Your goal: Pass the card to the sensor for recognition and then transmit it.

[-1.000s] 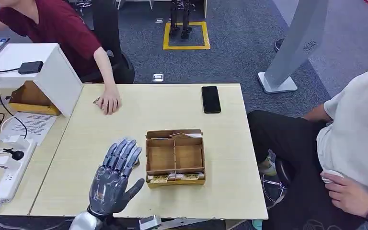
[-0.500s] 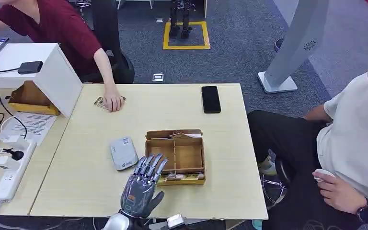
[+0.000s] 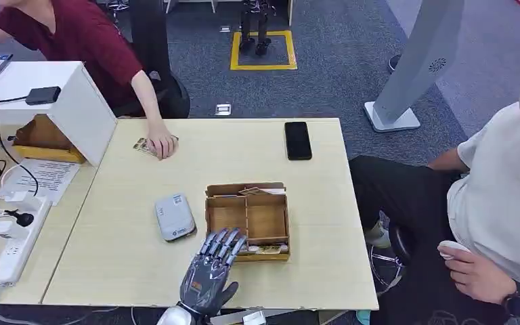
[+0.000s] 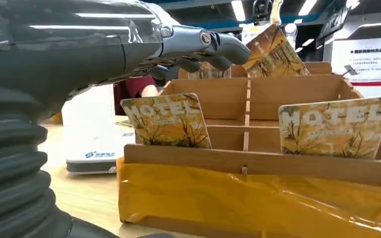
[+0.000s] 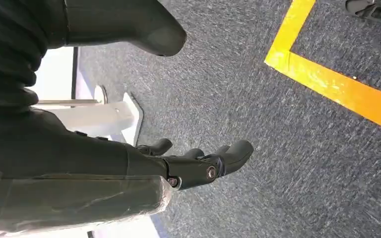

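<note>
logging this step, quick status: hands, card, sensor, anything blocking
Left hand open at the card box front edge, holding nothing. Right hand open, hanging over carpet. Cards upright in the front slot, untouched. Sensor beside the box, nothing in the way.

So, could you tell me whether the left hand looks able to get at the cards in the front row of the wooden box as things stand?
Probably yes. The left hand is open, its fingers at the near edge of the wooden box, and the front cards stand upright with nothing covering them.
</note>
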Controlling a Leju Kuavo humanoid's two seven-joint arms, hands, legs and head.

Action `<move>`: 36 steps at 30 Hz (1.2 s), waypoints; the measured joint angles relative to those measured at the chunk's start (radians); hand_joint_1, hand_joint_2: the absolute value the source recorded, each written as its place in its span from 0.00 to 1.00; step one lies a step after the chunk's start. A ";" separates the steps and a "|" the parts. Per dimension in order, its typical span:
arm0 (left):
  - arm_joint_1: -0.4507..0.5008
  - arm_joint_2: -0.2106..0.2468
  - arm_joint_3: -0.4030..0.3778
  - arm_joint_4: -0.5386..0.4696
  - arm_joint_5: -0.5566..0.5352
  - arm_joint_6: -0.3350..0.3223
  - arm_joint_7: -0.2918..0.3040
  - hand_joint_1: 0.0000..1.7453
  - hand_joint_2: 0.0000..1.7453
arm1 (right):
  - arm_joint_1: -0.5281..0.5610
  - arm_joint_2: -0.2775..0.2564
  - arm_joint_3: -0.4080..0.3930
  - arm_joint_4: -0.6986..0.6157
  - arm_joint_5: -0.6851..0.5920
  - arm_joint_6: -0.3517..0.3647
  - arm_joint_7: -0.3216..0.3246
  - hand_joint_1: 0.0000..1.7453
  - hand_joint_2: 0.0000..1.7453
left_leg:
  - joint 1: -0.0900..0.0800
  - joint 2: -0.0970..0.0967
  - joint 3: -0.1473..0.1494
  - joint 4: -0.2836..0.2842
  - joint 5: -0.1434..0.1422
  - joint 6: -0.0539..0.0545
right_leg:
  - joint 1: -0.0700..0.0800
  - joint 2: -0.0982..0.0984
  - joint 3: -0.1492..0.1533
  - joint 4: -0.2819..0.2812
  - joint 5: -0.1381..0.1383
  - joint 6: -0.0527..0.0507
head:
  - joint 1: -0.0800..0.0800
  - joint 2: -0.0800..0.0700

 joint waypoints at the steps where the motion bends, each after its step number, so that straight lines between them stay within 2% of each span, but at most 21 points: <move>1: -0.001 0.000 0.000 0.003 0.000 0.000 0.000 0.00 1.00 | 0.000 0.000 0.000 0.000 0.000 0.000 0.000 0.00 1.00 | 0.000 0.000 0.000 0.000 0.000 0.000 | 0.000 0.000 0.000 0.000 0.000 0.000 | 0.000 0.000; 18: -0.017 -0.024 0.000 0.049 0.000 0.001 -0.007 0.00 1.00 | 0.000 0.000 0.000 0.000 0.000 0.003 -0.001 0.00 1.00 | 0.000 0.000 0.000 0.000 0.000 0.000 | 0.000 0.000 0.000 0.000 0.000 0.000 | 0.000 0.000; 36: -0.021 -0.024 0.006 0.056 0.000 0.004 -0.008 0.00 1.00 | 0.000 0.000 0.000 0.000 0.000 0.003 0.003 0.00 1.00 | 0.000 0.000 0.000 0.000 0.000 0.000 | 0.000 0.000 0.000 0.000 0.000 0.000 | 0.000 0.000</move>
